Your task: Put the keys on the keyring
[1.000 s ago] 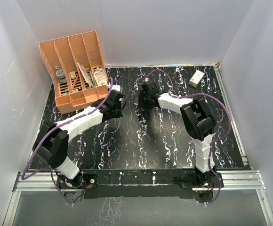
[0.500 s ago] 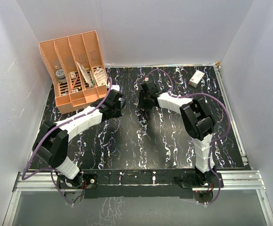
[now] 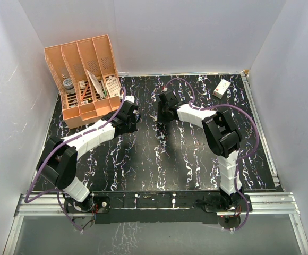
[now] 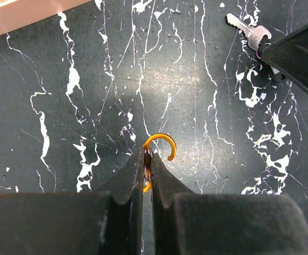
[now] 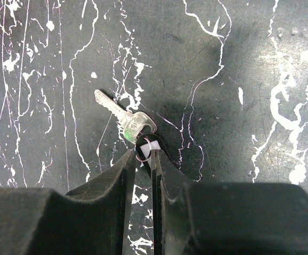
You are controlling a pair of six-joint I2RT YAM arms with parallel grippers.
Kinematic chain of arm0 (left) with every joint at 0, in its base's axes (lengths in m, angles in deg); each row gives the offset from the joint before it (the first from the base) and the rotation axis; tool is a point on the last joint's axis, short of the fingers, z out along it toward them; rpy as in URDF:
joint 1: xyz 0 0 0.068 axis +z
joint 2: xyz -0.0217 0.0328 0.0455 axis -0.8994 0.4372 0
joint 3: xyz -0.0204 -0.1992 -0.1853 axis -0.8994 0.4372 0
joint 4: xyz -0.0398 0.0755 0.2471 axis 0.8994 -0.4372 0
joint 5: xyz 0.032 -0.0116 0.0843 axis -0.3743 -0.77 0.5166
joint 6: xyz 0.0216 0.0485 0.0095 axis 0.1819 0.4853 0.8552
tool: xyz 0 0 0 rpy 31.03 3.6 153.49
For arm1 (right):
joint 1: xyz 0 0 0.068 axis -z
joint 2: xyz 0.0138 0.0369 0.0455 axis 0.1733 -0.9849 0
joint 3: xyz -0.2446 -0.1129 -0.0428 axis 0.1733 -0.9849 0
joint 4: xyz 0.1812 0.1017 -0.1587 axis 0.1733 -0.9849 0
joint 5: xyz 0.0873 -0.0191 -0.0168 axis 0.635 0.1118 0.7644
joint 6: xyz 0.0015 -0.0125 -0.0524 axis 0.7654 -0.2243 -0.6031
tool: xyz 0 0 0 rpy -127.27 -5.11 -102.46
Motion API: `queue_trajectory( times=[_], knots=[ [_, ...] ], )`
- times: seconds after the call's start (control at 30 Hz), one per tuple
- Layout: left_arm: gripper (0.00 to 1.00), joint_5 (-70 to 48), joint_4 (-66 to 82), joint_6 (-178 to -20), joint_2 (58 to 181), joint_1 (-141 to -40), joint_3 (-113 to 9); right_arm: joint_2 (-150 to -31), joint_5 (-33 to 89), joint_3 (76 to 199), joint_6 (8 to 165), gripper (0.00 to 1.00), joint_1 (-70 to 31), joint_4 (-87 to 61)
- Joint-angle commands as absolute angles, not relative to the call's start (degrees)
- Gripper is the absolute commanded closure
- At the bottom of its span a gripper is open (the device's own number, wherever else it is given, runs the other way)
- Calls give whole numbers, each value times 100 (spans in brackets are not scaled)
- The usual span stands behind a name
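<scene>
Right gripper (image 5: 143,151) has narrowed its jaws since 1 s ago and moved a bit toward the far side of the table (image 3: 143,164); the left arm looks unchanged. Orange organizer (image 3: 85,79) stands at far-left corner, near the left wrist. White box (image 3: 222,88) lies far right, well apart. Both arms reach fwd to mid-table w/ wrists bent down, grippers near each other. Left gripper (image 4: 147,159) is closed tight on the lower part of the keyring (image 4: 158,144), its hook showing above the tips. The keys (image 5: 127,118) lie flat on the table. Their small wire loop sits between the right fingertips, which are almost together; cannot tell if it is pinched.
</scene>
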State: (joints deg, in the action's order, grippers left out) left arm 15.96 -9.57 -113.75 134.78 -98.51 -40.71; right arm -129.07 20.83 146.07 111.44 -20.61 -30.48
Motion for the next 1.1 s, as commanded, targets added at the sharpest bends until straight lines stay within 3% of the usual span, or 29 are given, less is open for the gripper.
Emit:
queue_trajectory(
  times=[0.0,0.53,1.07],
  knots=[
    [100,1542,-958,-11333,13222,-9804,-4003,-13022,1938,14881,11172,84,-2023,-2954],
    [100,1511,-942,-11331,13255,-9762,-3990,-12970,1698,14835,11086,98,-2008,-2774],
    [100,1456,-991,-11350,13342,-9752,-4119,-11574,1545,13532,10531,100,-2075,-1621]
  ],
)
